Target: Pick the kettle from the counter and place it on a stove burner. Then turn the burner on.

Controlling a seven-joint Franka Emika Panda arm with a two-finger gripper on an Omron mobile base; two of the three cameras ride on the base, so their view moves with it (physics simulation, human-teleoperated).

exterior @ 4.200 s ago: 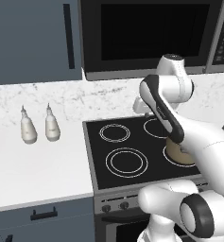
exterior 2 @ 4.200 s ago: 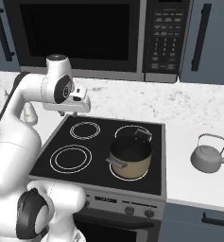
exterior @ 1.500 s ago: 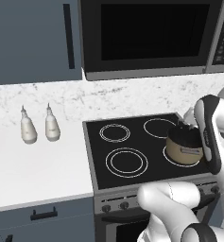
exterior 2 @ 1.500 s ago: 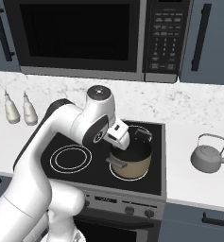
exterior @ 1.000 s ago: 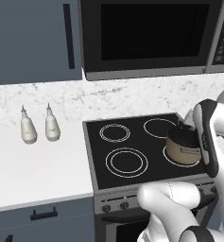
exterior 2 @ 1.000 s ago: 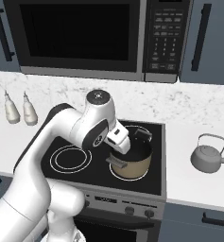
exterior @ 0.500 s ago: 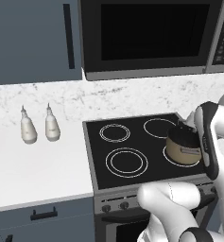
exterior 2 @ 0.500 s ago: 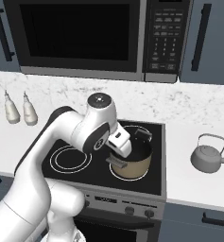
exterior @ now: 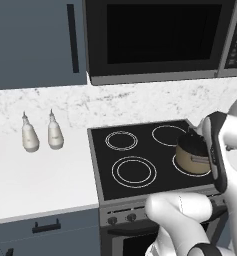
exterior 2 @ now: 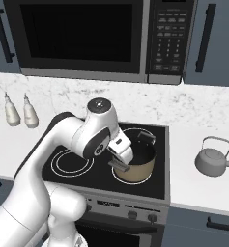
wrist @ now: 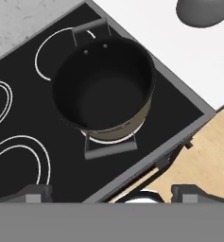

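The kettle point(exterior 2: 213, 162) is being left on the counter point(exterior 2: 203, 188), right of the cooktop. The tool point(exterior 2: 121, 155), spread wide and empty, is being held above the pot point(exterior 2: 135, 162). Rigid, probably light and smooth-sided, the kettle is best taken by its arched handle.

We are in a home kitchen (a rendered one). A black glass cooktop point(exterior: 150, 155) with white ring burners sits in a white stone counter point(exterior: 35, 175), with knobs point(exterior 2: 130, 214) along its front edge. A black microwave point(exterior 2: 87, 38) hangs above it, flanked by grey-blue cabinets point(exterior: 35, 40) with dark handles. A pot point(exterior 2: 135, 161) stands on the cooktop, a kettle point(exterior 2: 212, 161) and two white bottles point(exterior: 40, 132) on the counter.
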